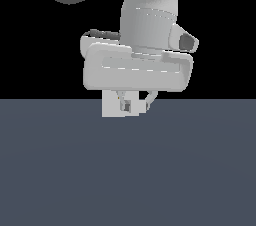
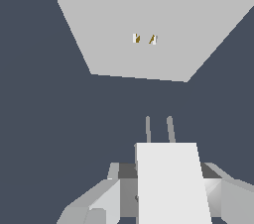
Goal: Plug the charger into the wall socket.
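Two thin prongs stick out of the charger [image 2: 171,183], aimed toward the socket [image 2: 149,20] but apart from it, with bare surface between. The hand [image 2: 166,193] is closed on the charger, fingers [image 2: 99,200] pressed against its sides. In the exterior view the socket [image 1: 111,106] stands upright at the far edge of the dark slate-blue surface [image 1: 128,170], half hidden behind the hand [image 1: 135,101]. Beyond that edge the room is plain black.

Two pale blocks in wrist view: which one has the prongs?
The charger, the small white block between the gripper fingers; two thin prongs stick out toward the wall socket. The socket is the larger flat plate with two tiny holes.
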Motion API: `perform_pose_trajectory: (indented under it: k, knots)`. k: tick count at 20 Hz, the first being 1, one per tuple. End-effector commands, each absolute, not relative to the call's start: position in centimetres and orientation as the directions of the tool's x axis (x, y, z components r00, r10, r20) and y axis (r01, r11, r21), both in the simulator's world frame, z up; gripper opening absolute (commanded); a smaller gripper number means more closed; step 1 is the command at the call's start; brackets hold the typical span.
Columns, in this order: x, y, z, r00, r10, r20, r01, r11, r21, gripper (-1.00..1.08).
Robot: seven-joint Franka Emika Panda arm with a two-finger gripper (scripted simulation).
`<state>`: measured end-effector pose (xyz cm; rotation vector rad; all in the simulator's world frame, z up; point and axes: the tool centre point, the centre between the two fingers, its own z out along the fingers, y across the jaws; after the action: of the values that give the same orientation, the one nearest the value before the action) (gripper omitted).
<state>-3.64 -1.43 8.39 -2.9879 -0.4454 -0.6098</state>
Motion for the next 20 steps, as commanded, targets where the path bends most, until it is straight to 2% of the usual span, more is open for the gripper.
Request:
perform_pose_trajectory:
  k: [1, 20]
  knots:
    - [-3.3, -0.9, 8.9, 0.887, 0.244, 0.392, 0.265, -0.964, -0.001, -1.00]
    - [-2.5, 0.5, 10.0, 0.903, 0.185, 0.387, 0.201, -0.980, 0.000, -1.00]
